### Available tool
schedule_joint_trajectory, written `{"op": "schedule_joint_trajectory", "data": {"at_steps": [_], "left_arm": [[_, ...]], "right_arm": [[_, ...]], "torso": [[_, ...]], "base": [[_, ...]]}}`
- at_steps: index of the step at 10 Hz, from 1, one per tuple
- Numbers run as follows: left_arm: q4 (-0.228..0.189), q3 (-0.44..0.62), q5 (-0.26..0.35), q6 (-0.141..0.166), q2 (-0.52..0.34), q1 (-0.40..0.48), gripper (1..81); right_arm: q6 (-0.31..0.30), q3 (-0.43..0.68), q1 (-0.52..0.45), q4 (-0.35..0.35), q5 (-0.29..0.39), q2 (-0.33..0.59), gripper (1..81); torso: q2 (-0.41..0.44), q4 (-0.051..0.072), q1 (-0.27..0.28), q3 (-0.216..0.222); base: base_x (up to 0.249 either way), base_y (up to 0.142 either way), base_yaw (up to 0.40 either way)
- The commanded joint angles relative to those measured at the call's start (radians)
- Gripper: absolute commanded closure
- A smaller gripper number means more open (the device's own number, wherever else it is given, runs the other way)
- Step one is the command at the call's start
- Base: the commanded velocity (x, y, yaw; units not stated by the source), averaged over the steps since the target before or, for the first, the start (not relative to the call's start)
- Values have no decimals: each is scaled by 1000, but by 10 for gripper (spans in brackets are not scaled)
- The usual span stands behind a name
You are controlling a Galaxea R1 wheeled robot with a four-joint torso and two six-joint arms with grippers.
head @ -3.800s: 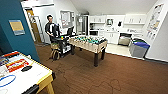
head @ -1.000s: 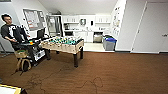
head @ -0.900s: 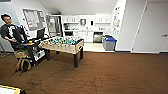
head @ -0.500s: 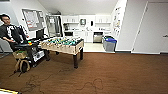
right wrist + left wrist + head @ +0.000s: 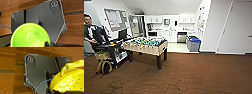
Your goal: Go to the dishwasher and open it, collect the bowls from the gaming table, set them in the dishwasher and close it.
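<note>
Facing the dishwasher (image 5: 181, 37); no writing is legible.

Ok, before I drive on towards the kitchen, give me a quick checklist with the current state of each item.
1. Load at the left wrist: a yellow perforated dish with a handle sits close under the camera. Ok; the grip itself cannot be seen.
2. Load at the right wrist: a lime-green bowl is close under the camera. Ok; grip likewise cannot tell.
3. Path ahead: the brown floor straight ahead looks open. Ok.
4. Cables: thin dark cables lie on the floor just in front. Not ok, steer around.
5. Foosball table and the standing person stand to the left. Ok if you keep right.
6. Dishwasher, door state: looks closed.
</note>
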State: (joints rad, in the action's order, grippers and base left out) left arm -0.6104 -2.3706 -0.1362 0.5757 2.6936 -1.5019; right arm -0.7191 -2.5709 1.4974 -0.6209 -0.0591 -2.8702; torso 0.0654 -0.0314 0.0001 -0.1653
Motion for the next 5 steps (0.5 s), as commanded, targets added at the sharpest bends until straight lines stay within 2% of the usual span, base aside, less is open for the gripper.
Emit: {"op": "schedule_joint_trajectory", "data": {"at_steps": [1, 5], "left_arm": [[-14, 7, 29, -2, -21, 44, 811], [-14, 7, 29, -2, -23, 42, 811]], "right_arm": [[3, -3, -47, -11, 38, 16, 811], [1, -3, -47, -11, 39, 16, 811]], "torso": [[0, 0, 0, 0], [0, 0, 0, 0]], "base": [[101, -84, 0], [100, -84, 0]]}}
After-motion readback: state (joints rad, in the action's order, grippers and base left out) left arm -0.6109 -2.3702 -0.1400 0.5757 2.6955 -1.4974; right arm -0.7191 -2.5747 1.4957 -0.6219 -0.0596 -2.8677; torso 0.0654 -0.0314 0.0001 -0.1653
